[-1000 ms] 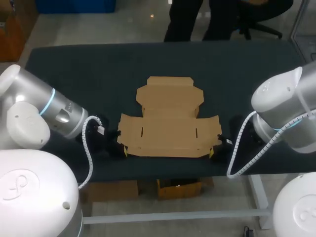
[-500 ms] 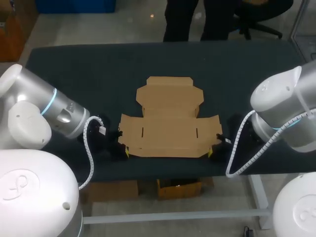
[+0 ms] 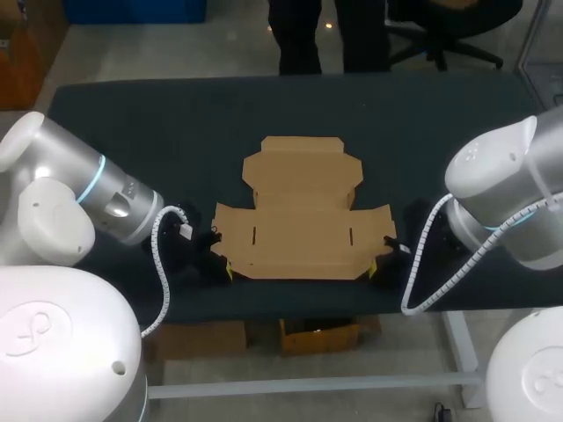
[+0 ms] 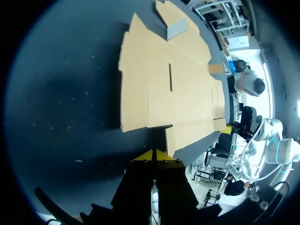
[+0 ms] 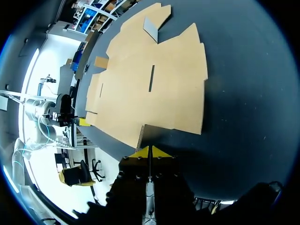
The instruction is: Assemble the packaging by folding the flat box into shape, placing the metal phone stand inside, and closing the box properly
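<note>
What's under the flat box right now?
The flat box lies on the dark table, which shows all around it. Whatever is directly beneath the cardboard is covered.

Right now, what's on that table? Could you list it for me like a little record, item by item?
box: flat box, unfolded, lying on the table
left gripper: shut, at the box's near corner on its own side
right gripper: shut, at the other near corner
phone stand: not in view
</note>
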